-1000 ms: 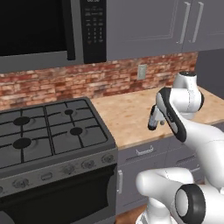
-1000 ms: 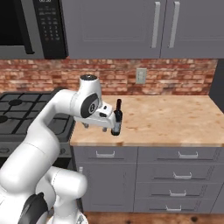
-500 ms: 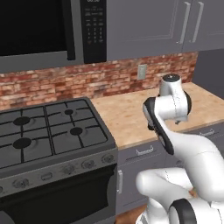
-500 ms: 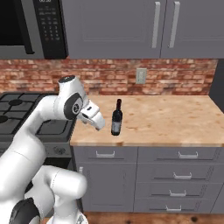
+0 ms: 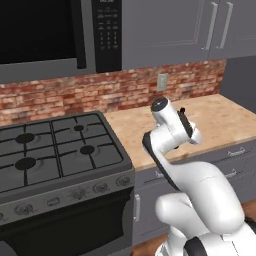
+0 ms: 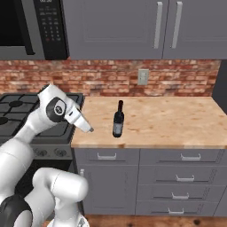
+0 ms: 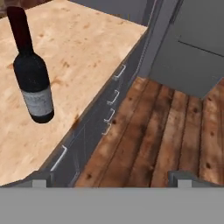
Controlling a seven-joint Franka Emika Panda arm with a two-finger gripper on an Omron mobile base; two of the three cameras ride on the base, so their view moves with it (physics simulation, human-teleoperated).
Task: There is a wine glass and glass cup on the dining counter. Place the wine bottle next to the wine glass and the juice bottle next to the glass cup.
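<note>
Wine bottle (image 6: pixel 118 119) standing upright on a wood-topped kitchen counter (image 6: pixel 177 122), with the robot's gripper (image 6: pixel 90 129) empty beside it.

From the right base camera, the slim dark bottle with a greyish label stands near the counter's front edge, between the gas stove (image 6: pixel 17 111) and the open stretch of worktop. The gripper hangs just left of the bottle, apart from it, above the counter's front corner; its fingers are spread wide and hold nothing. Through the hand camera, the bottle (image 7: pixel 33 72) appears at upper left on the pale wood, with grey drawers (image 7: pixel 111 105) and a wooden floor (image 7: pixel 166 140) to its right. Grey wall cabinets (image 6: pixel 133 26) and a brick backsplash (image 6: pixel 111 77) run behind.
</note>
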